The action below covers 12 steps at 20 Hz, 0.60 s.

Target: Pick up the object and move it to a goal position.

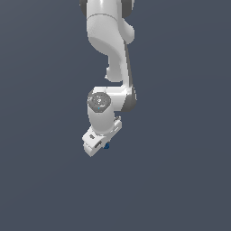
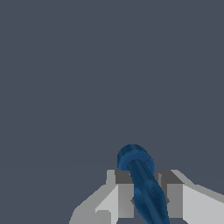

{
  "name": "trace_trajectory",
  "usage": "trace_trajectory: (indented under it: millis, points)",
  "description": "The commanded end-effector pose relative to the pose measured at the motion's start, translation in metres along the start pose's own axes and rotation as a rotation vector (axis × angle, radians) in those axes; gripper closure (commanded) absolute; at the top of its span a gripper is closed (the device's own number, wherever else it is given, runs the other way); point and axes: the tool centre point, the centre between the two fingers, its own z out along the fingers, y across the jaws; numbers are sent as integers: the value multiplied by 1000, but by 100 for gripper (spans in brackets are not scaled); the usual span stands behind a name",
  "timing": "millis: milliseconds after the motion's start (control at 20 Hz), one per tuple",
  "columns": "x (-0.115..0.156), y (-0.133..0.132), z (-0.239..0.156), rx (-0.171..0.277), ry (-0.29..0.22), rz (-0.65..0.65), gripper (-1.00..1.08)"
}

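Observation:
The object [image 2: 141,179] is a dark blue piece with a rounded end and a long body, held between my two fingertips in the wrist view. In the exterior view only a tiny blue bit of the object [image 1: 107,145] shows under the white hand. My gripper [image 1: 100,148] hangs below the white arm, tilted, above the dark grey floor. The gripper [image 2: 146,199] is shut on the object, with a finger pressing each side of it. No goal marker shows in either view.
The white arm [image 1: 110,40] comes down from the top of the exterior view. A plain dark grey surface [image 1: 180,180] fills the rest of both views.

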Motion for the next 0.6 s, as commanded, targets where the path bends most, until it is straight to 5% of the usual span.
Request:
trace_trajectory:
  millis: [0, 550]
  points:
    - [13, -16, -16, -1, 1, -1, 108]
    - [80, -100, -106, -2, 0, -2, 108]
